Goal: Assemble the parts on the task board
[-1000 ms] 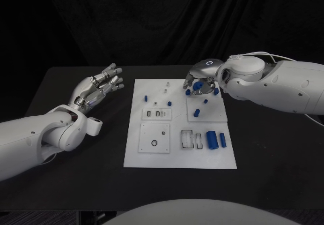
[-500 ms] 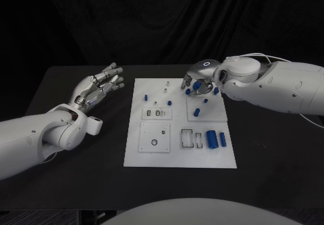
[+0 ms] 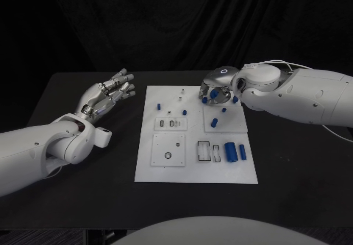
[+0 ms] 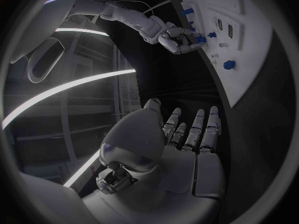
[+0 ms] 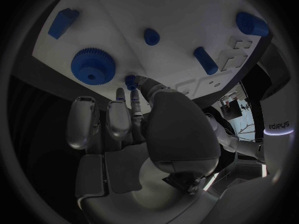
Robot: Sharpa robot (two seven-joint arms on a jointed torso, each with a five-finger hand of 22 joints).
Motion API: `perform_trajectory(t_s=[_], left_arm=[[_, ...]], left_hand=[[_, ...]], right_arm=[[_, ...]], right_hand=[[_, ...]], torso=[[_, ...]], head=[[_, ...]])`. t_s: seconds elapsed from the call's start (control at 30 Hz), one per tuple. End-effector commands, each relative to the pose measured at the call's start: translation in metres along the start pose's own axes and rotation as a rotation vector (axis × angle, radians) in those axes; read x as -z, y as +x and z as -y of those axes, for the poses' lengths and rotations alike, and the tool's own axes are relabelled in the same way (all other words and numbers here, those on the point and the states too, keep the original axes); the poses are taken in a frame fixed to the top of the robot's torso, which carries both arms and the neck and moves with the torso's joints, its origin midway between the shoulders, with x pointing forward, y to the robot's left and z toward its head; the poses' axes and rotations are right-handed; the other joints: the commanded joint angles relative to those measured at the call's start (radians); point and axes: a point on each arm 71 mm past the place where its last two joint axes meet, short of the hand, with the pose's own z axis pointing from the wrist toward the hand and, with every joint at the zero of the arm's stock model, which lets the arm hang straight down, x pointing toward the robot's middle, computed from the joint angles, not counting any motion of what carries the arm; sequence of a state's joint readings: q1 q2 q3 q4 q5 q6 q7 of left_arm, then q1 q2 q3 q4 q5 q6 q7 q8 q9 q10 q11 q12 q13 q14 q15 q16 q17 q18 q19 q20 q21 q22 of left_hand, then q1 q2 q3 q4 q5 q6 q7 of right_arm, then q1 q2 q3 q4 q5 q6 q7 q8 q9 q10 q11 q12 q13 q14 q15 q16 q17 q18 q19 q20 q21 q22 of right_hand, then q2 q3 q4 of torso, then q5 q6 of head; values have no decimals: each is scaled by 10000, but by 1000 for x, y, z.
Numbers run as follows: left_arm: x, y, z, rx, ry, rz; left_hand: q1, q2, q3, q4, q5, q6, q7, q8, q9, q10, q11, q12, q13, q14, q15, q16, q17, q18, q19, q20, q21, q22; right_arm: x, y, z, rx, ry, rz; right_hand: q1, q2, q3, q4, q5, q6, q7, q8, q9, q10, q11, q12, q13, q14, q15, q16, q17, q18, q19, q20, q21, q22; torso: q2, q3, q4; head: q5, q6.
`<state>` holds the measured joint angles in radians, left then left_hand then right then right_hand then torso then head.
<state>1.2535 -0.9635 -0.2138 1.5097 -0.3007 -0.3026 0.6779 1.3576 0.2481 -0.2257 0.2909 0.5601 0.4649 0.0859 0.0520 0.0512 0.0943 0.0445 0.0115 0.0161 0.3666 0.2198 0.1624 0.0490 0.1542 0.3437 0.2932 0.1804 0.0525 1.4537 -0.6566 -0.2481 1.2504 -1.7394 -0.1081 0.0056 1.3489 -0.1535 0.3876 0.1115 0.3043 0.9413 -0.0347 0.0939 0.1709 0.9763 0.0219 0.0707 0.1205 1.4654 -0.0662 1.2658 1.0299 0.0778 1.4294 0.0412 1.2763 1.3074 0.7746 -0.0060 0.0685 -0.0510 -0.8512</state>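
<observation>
Looking down from the head view, the right hand (image 3: 218,95) is seen over the board's (image 3: 195,171) far right corner, while the left hand (image 3: 107,95) is held open and empty beside the board. In the right wrist view, a small blue peg (image 5: 131,81) stands between the fingertips (image 5: 134,95) near the gear (image 5: 92,64), not yet gripped; it should be kept upright and gripped gently.

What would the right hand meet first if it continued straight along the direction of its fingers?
Probably the blue gear on the white board: the right hand points its fingers toward it, though depth is unclear.
</observation>
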Motion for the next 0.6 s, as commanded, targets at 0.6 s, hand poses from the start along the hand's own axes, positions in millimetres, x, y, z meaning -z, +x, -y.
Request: perform_trajectory(t_s=[0.6], left_arm=[[-1,2,4,56,525,-180]], left_hand=[[81,50,73,1,55,-27,-25,30,-3,10,67,54,12,23,15,27,7,-105,54,-15,-17,-3]], right_arm=[[-5,3,3,306,219,193]], right_hand=[[110,245,434,-48,20,605,366,196,169,1003,-368,147,-104,-55,-246,-24,0,-33,-60,-160,-46,866]], torso=[[-2,9,-11]], head=[[-2,-40]])
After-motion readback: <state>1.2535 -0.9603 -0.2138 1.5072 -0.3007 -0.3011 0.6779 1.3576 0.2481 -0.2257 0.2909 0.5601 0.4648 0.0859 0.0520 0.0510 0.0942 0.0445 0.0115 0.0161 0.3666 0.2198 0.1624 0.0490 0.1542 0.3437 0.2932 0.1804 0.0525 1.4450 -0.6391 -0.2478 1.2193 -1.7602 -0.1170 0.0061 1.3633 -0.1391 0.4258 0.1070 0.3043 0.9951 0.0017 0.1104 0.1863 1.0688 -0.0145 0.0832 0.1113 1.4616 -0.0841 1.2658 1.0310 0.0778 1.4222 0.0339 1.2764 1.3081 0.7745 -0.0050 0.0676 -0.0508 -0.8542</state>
